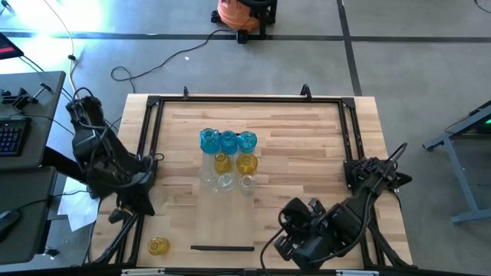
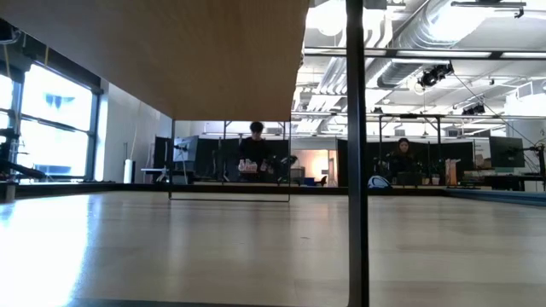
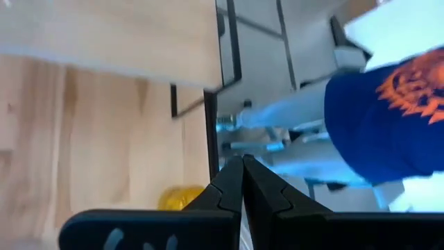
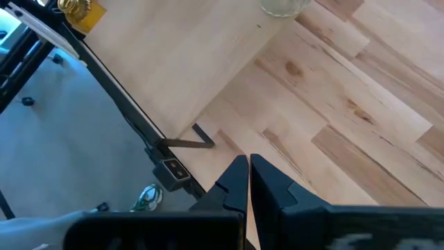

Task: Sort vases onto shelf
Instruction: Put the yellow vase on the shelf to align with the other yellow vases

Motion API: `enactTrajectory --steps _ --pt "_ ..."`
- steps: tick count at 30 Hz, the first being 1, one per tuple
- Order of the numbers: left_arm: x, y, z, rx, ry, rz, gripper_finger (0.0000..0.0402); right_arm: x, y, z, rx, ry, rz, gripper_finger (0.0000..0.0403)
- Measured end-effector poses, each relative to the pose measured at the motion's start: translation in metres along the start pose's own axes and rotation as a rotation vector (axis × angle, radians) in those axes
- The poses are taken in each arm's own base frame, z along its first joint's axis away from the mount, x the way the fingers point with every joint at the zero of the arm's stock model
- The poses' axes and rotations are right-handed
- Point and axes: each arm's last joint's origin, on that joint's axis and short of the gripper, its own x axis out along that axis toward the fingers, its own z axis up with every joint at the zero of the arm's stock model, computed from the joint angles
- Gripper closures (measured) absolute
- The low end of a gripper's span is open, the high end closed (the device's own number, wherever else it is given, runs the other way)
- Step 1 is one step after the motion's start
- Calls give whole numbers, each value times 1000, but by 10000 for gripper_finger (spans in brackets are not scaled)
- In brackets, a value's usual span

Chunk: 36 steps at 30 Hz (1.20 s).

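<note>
The left end effector [image 3: 243, 182] is moving high above the bench's left edge with its fingers pressed together on nothing; the right end effector [image 4: 248, 180] sits at the near right corner, likewise closed and empty. The shelf [image 1: 224, 218], a long pale wood panel with a thin dark strip at its near end, stands raised above the bench [image 1: 307, 153] on a thin dark metal frame, its long axis running from the near edge toward the far edge, between the two arms. On its far part stand the vases [image 1: 227, 159], upright and close together in three short rows: three blue at the far row, two yellow in the middle, three clear nearest. They are small, translucent, round-bodied and narrow-necked. This cluster lies well apart from both end effectors. A lone yellow vase [image 1: 159, 245] stands off the shelf near the front left corner, just beside the left end effector, and shows as a yellow blur in the left wrist view.
</note>
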Motion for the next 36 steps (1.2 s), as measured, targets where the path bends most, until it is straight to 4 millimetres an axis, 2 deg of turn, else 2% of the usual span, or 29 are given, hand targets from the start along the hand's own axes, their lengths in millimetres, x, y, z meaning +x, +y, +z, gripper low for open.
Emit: enactTrajectory --steps 4,10,19,23,28,36 --pt "16 -8 -6 -2 95 8 401 0 0 0 -1 -1 0 403" --pt "50 -22 -21 34 260 63 402 0 0 1 -31 -3 -1 403" --pt "98 -32 -45 69 384 201 391 1 0 1 -113 -4 -2 403" --pt "111 -35 -48 47 388 210 361 1 0 1 -160 -4 -2 403" --pt "120 -44 -51 38 366 154 306 1 0 1 -227 -4 -2 403" --pt "132 -49 -66 14 395 188 227 0 0 1 -273 -27 -6 403"
